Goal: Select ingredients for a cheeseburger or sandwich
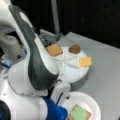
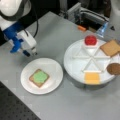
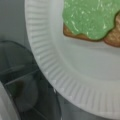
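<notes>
In both front views the sandwich is a brown toast square with green lettuce (image 2: 39, 77) (image 1: 79, 113) on top, lying on a white paper plate (image 2: 53, 67) (image 1: 82, 98). The wrist view looks down on the lettuce (image 3: 90, 17) and the plate's ribbed rim (image 3: 75, 80). My gripper (image 2: 30, 53) hangs open and empty just above the plate's far left edge. A white sectioned tray (image 2: 68, 60) (image 1: 72, 72) holds the red tomato (image 2: 90, 40), a second toast (image 2: 110, 48) (image 1: 54, 49), the brown patty (image 2: 113, 68) (image 1: 74, 49) and the yellow cheese (image 2: 92, 78) (image 1: 85, 61).
The arm's white and grey body (image 1: 37, 62) fills a front view's left and hides the tomato there. Grey equipment with an orange piece (image 2: 81, 28) stands behind the tray. A dark perforated table edge (image 2: 15, 110) runs along a front view's bottom left.
</notes>
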